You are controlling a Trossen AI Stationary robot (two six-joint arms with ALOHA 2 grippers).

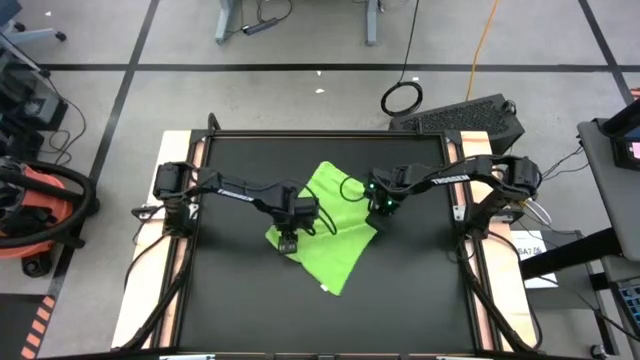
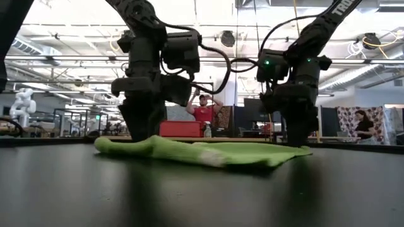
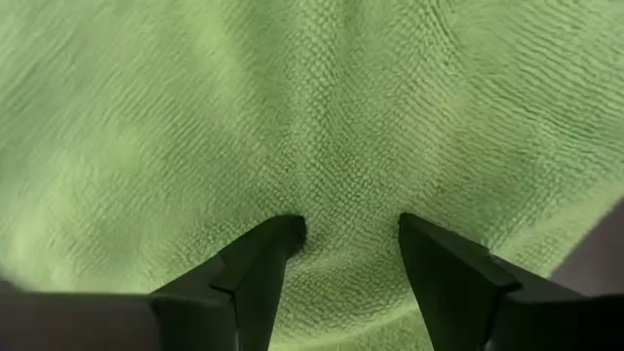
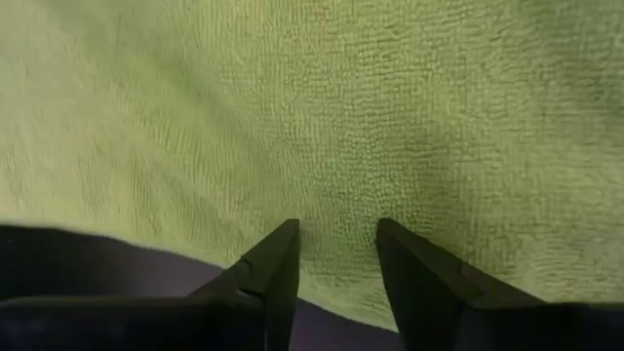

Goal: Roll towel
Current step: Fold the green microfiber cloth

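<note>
The lime-green towel lies flat on the black tabletop, set cornerwise, with a thicker bunched end at its left. My left gripper stands over the towel's left corner, fingers open and pointing down; its wrist view shows cloth between the tips. My right gripper stands over the towel's right edge, also open and pointing down. In the low view both come down onto the towel. My left gripper comes from above, and its two open fingertips rest on the towel's top face near its left corner. The cloth puckers slightly around the tips and lies on the table. My right gripper comes from above, and its open fingertips rest on the towel just inside its right edge. The bare table shows right beside the tips, and the cloth lies flat.
Bare black tabletop stretches toward the near edge and on both sides of the towel. Wooden side rails border the table. In the room behind are a red box and a person in red.
</note>
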